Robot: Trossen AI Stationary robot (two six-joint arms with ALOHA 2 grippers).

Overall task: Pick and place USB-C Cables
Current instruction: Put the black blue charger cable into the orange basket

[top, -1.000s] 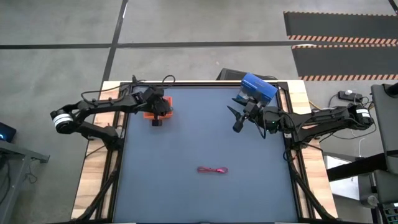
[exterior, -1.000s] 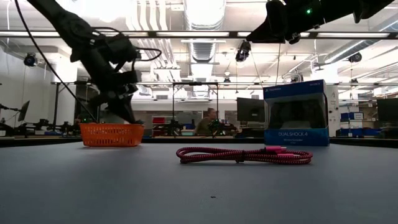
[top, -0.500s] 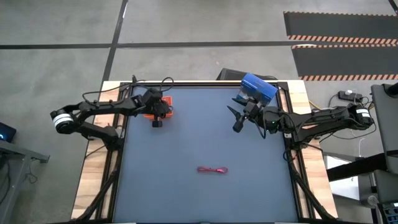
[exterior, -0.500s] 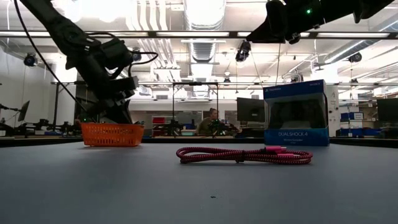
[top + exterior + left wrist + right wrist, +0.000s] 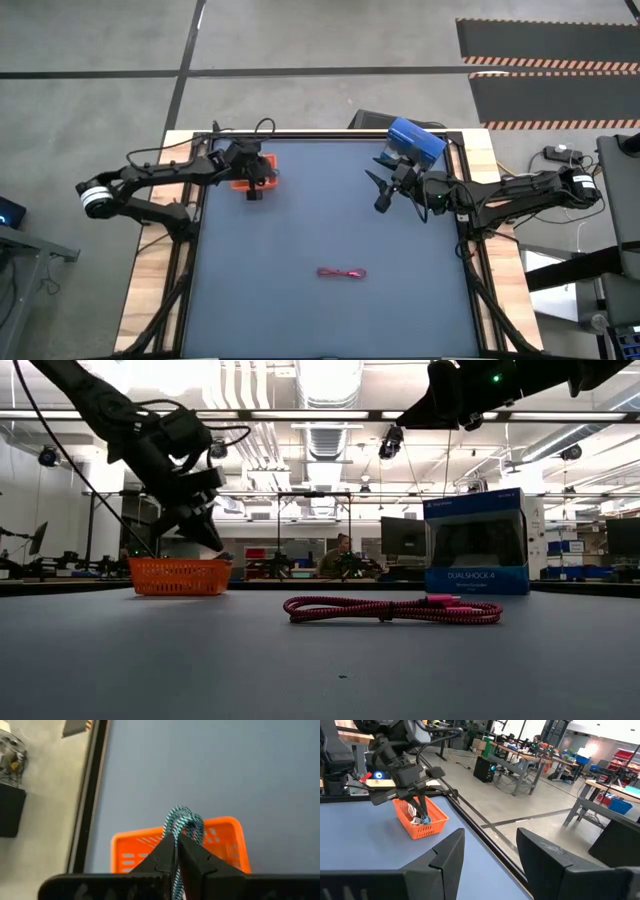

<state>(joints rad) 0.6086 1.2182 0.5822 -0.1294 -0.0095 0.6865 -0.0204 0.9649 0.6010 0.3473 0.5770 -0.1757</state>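
Observation:
My left gripper [image 5: 177, 837] hangs over the orange tray [image 5: 125, 851] at the table's far left, shut on the teal cable [image 5: 184, 820]. The high view shows the same gripper [image 5: 252, 192] at the tray [image 5: 270, 168], and the low view shows its fingertips [image 5: 214, 545] just above the tray's rim [image 5: 180, 576]. The red-pink cable [image 5: 342, 273] lies flat in a loose bundle near the table's middle [image 5: 390, 608]. My right gripper [image 5: 380, 195] hovers open by the blue box, holding nothing. Something pale [image 5: 412, 811] lies in the tray; I cannot pick out a black cable. My left gripper pinches the teal cable between its two fingers, coming from above and slanting down. A folded loop of the cable [image 5: 186, 818] sticks out past the fingertips, and a strand runs back between the fingers. The cable still hangs down into the tray.
The blue box [image 5: 415, 142] stands at the table's far right edge, close behind my right gripper [image 5: 487, 851]; it also shows in the low view [image 5: 475, 542]. Bare dark table top surrounds the red-pink cable. A person sits far off in the room beyond the table.
My left gripper has swayed a little over the orange tray, and its fingertips have come up slightly off the tray's rim.

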